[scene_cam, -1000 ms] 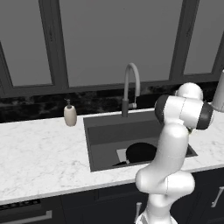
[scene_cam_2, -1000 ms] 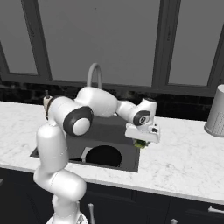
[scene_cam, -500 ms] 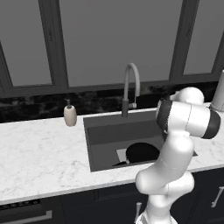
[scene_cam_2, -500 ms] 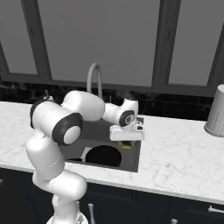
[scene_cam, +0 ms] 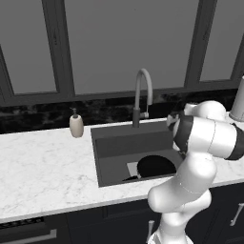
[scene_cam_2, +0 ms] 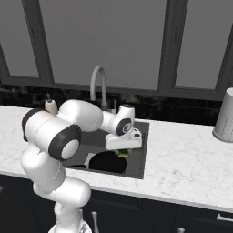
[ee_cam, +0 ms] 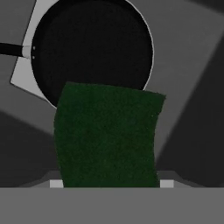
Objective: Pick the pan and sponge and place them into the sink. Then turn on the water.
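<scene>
The black pan point(scene_cam: 155, 166) point(scene_cam_2: 108, 162) lies flat on the floor of the dark grey sink point(scene_cam: 119, 143) point(scene_cam_2: 139, 157). My gripper point(scene_cam_2: 122, 151) hangs over the basin, just above the pan's right edge, shut on the green-and-yellow sponge point(scene_cam_2: 122, 154). In the hand view the sponge point(ee_cam: 107, 135) shows its green face and sits between the fingertips. Beyond it lies the pan point(ee_cam: 92, 43), with its thin handle point(ee_cam: 11, 49) pointing left. No water falls from the arched faucet point(scene_cam: 143, 95) point(scene_cam_2: 98, 86).
A cream soap dispenser point(scene_cam: 76, 125) point(scene_cam_2: 50, 105) stands on the white marble left of the sink. A grey ribbed canister point(scene_cam_2: 225, 120) stands at the far right of the counter. Dark windows rise behind the faucet.
The arm has swung left and down with the sponge, from over the sink's right rim to over the basin above the pan. The pan has not moved.
</scene>
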